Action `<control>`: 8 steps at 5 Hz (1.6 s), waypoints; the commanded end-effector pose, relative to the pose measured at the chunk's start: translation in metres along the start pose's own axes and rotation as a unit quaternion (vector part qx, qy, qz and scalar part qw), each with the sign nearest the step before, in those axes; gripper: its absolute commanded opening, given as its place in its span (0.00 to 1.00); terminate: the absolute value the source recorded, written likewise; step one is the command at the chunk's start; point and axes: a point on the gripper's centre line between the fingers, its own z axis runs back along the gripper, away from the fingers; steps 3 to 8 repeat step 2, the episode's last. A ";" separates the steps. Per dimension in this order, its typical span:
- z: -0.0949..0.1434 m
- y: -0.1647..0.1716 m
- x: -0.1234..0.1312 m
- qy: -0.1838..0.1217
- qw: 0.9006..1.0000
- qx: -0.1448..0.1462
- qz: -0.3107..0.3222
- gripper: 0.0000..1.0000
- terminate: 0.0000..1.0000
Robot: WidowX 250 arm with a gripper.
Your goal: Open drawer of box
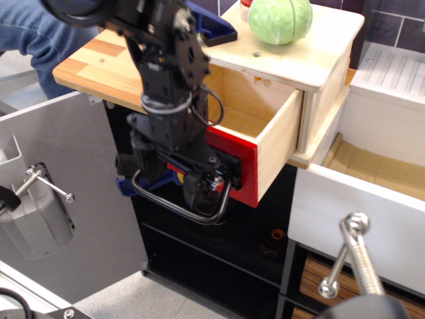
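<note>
The pale wood box [319, 66] stands on the wooden counter. Its drawer [265, 143] is pulled far out toward the lower left, showing its plywood side and bare inside. The red front panel [244, 173] shows as a broad patch to the right of my arm. My black gripper [174, 189] is open, with both fingers hooked inside the black loop handle [192, 211]. The black mounting plate is mostly hidden by my fingers.
A green cabbage [280, 18] sits on the box top. A blue clamp [214, 28] grips the box to the wooden counter [93, 63]. A grey cabinet door [60, 199] hangs open at left. A white drawer [358, 212] with a metal knob [352, 256] is open at right.
</note>
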 end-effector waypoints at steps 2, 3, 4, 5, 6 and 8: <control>-0.003 -0.001 0.001 0.021 0.999 -0.013 0.021 1.00 1.00; -0.003 -0.001 0.001 0.021 0.999 -0.013 0.021 1.00 1.00; -0.003 -0.001 0.001 0.021 0.999 -0.013 0.021 1.00 1.00; -0.003 -0.001 0.001 0.021 0.999 -0.013 0.021 1.00 1.00; -0.003 -0.001 0.001 0.021 0.999 -0.013 0.021 1.00 1.00; -0.003 -0.001 0.001 0.021 0.999 -0.013 0.021 1.00 1.00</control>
